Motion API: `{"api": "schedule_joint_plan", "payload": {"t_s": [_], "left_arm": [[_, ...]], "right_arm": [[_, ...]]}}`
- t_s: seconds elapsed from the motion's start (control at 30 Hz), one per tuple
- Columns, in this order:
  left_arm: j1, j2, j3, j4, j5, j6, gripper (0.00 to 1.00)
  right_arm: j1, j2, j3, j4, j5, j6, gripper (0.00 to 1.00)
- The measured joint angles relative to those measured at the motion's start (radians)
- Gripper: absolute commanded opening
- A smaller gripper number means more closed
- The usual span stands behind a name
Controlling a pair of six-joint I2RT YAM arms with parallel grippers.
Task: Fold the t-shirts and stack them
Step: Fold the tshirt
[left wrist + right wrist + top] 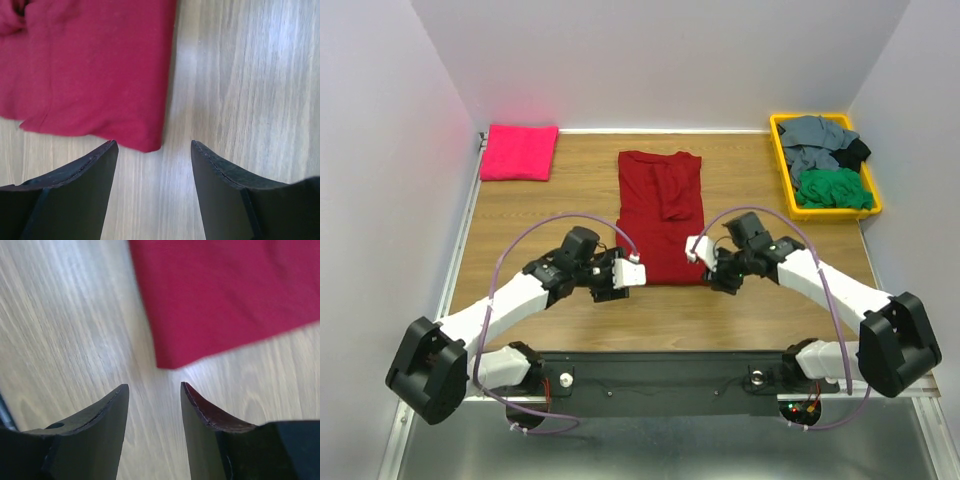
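**A:** Overhead: crimson t-shirt [660, 215] folded to a long strip mid-table [550, 200], running away from the arms. Left gripper [632, 270] at its near-left corner, right gripper [698, 250] at the near-right edge.

**B:** Jaws? Can't read them from above.

**A:** Wrist views settle it. Left gripper [152, 145]: jaws spread, nothing between, shirt corner just past the tips, bare wood below. Right gripper [152, 386]: same, spread and empty, corner just ahead.

**B:** Other shirts?

**A:** Overhead only. Hot-pink t-shirt [519, 152] folded, far-left corner. Yellow bin [778, 165] far right, with a grey t-shirt [815, 140], green t-shirt [833, 188] and black t-shirt [858, 150] heaped inside.
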Motion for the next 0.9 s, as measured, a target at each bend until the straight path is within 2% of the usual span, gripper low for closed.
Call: {"api": "schedule_joint_plan", "payload": {"t_s": [0.17, 0.27, 0.53, 0.67, 0.77, 0.8, 0.9], "left_arm": [[-0.074, 0.044, -0.063, 0.109, -0.068, 0.061, 0.68], [-0.092, 0.099, -0.064, 0.164, -0.102, 0.077, 0.68], [-0.108, 0.211, -0.074, 0.228, -0.169, 0.099, 0.57], [-0.112, 0.234, -0.076, 0.23, -0.185, 0.107, 0.44], [-0.112, 0.242, -0.077, 0.232, -0.192, 0.112, 0.32], [-0.112, 0.243, -0.077, 0.233, -0.193, 0.115, 0.28], [-0.112, 0.244, -0.077, 0.234, -0.194, 0.118, 0.19]], "right_arm": [[0.1, -0.004, -0.123, 0.143, 0.061, -0.064, 0.51], [0.124, 0.005, -0.167, 0.199, 0.087, -0.085, 0.5], [0.145, 0.066, -0.209, 0.35, 0.148, -0.096, 0.43], [0.147, 0.072, -0.211, 0.379, 0.173, -0.089, 0.4], [0.147, 0.07, -0.216, 0.386, 0.183, -0.094, 0.23], [0.147, 0.07, -0.222, 0.389, 0.187, -0.096, 0.12], [0.147, 0.074, -0.226, 0.397, 0.194, -0.103, 0.01]]}}
